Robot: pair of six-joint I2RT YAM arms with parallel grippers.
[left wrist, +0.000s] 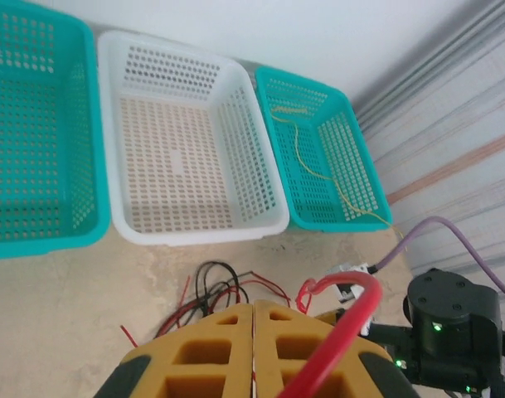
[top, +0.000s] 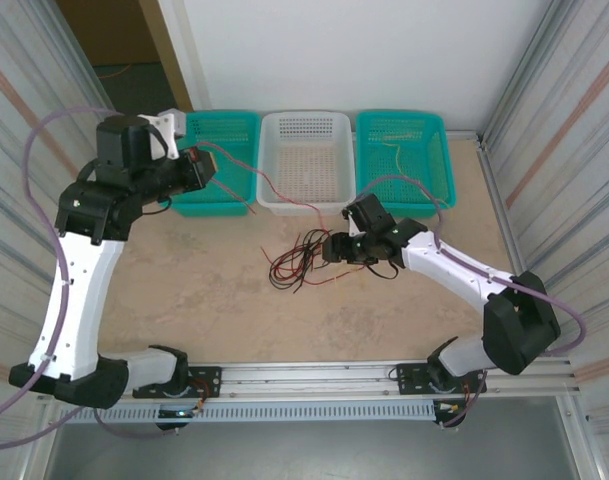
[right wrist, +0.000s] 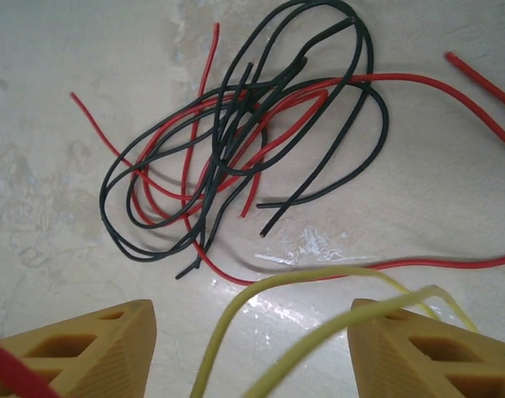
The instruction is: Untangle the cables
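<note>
Right claw (right wrist: 252,319): fingers are standing wide apart, gripping nothing, hovering low over the table (right wrist: 451,166).
Yellow cable (right wrist: 318,342): is looping loose through the gap between those fingers, blurred and close to the lens; whether it is touching either finger I cannot tell.
Tangle (right wrist: 235,141): red and black strands are lying knotted on the table just beyond the right claw, crossing one another several times.
Left claw (left wrist: 254,311): is standing shut, pinching a red cable (left wrist: 343,332), and is raised at the far left.
Red cable run: is trailing from the left claw down towards the tangle; where its far end is lying I cannot tell.
Basket (left wrist: 339,222): the right teal one is holding a second yellow cable (left wrist: 300,149).
Step in hand: judged to be taking the red cable free.
Method: the right claw should be closing on the yellow strand alone, well clear of red and black, then lifting slowly and stopping if the tangle is dragging along. The left claw should be drawing the red cable clear of the tangle.
</note>
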